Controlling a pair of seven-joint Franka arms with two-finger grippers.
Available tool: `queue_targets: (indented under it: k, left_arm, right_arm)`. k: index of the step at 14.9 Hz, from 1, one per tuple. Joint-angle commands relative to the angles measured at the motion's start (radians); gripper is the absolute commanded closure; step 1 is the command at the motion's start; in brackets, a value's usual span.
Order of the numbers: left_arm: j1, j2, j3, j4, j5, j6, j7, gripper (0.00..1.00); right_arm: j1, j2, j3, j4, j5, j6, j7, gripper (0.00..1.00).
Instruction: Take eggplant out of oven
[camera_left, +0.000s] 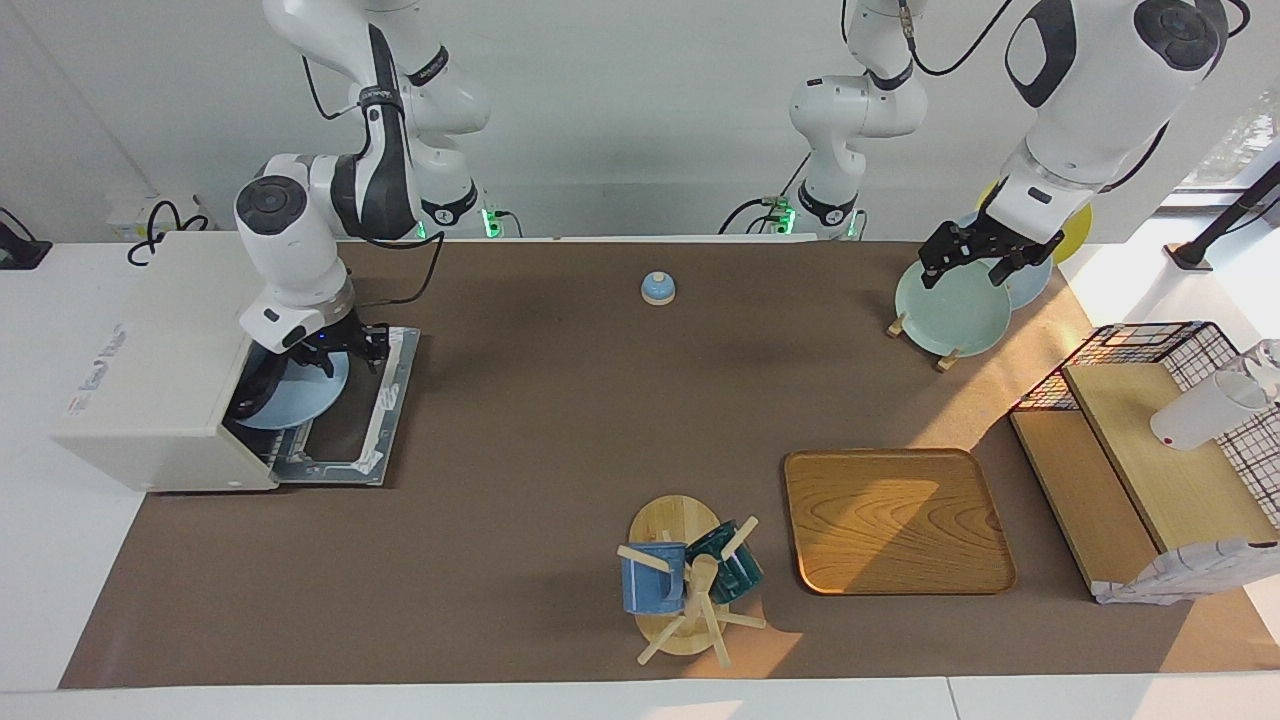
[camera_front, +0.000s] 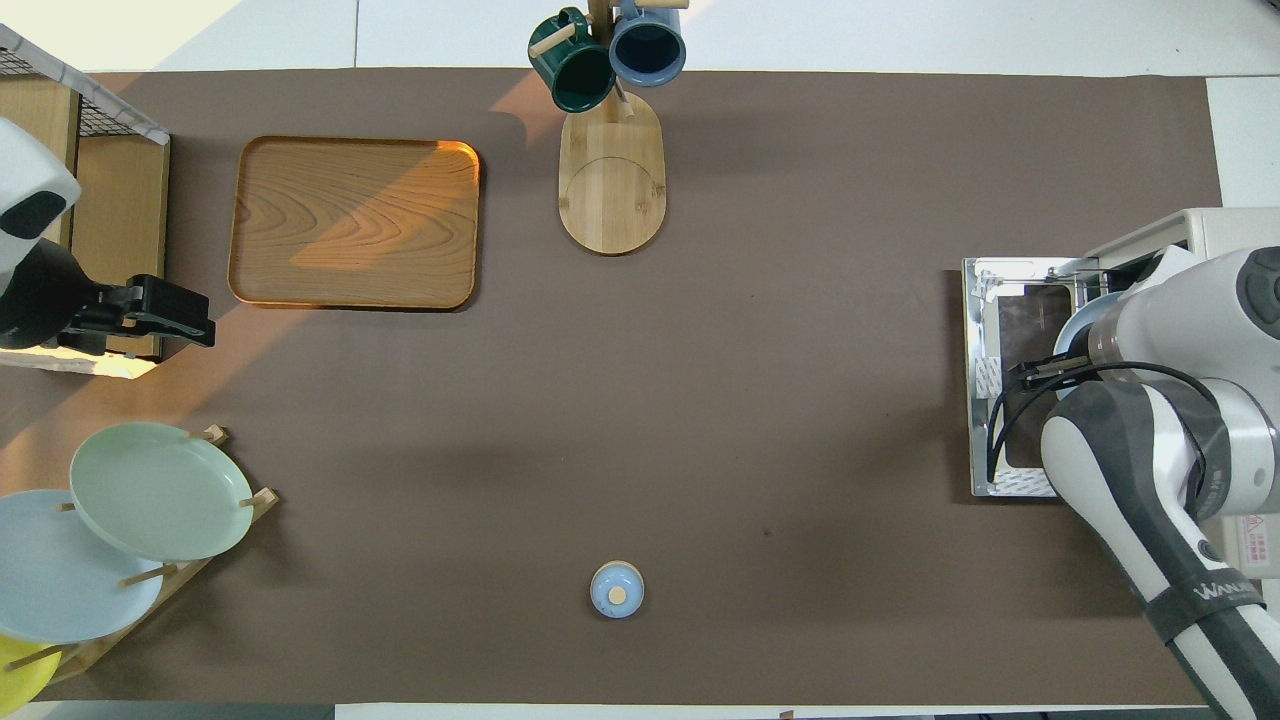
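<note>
The white oven (camera_left: 150, 350) stands at the right arm's end of the table, its door (camera_left: 385, 420) dropped flat on the mat. A light blue plate (camera_left: 310, 400) sits in the oven's mouth, partly out over the door. A dark curved shape (camera_left: 252, 398) at the plate's inner edge looks like the eggplant, mostly hidden by the arm. My right gripper (camera_left: 345, 355) is low over the plate at the oven's mouth. In the overhead view the arm hides most of the plate, but the gripper's fingers show at its rim. My left gripper (camera_left: 985, 255) waits open between the plate rack and the wire shelf.
A blue bell (camera_left: 657, 288) stands mid-table near the robots. A wooden tray (camera_left: 895, 520) and a mug tree (camera_left: 690, 580) with two mugs lie farther out. A rack of plates (camera_left: 950, 310) and a wire shelf (camera_left: 1150, 450) stand at the left arm's end.
</note>
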Motion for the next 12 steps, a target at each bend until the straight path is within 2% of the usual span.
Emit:
queue_targets:
  k: [1,2,4,6,8,10,12]
  left_arm:
    - [0.010,-0.002,-0.005,0.000,0.020,-0.007,0.005,0.00]
    - [0.010,-0.002,-0.005,0.000,0.020,-0.008,0.005,0.00]
    - [0.003,-0.002,-0.005,0.000,0.020,-0.007,0.005,0.00]
    - [0.003,-0.002,-0.005,0.000,0.020,-0.003,0.006,0.00]
    - [0.004,-0.002,-0.007,0.000,0.020,-0.003,0.006,0.00]
    - [0.003,-0.002,-0.007,0.000,0.020,-0.002,0.006,0.00]
    - [0.003,-0.002,-0.007,-0.002,0.020,0.021,0.011,0.00]
  right_arm:
    - [-0.021,-0.048,0.006,-0.086,-0.011,0.065,-0.018,0.44]
    - [-0.023,-0.043,0.006,-0.089,-0.011,0.072,-0.021,0.52]
    - [-0.020,-0.037,0.005,-0.084,-0.013,0.075,-0.038,1.00]
    - [0.000,-0.034,0.006,-0.064,-0.028,0.052,-0.043,1.00]
    - [0.043,-0.013,0.014,0.006,-0.045,-0.020,-0.035,1.00]
    - [0.144,0.020,0.016,0.112,-0.043,-0.126,0.018,1.00]
    - [0.265,0.032,0.017,0.166,-0.040,-0.180,0.164,1.00]
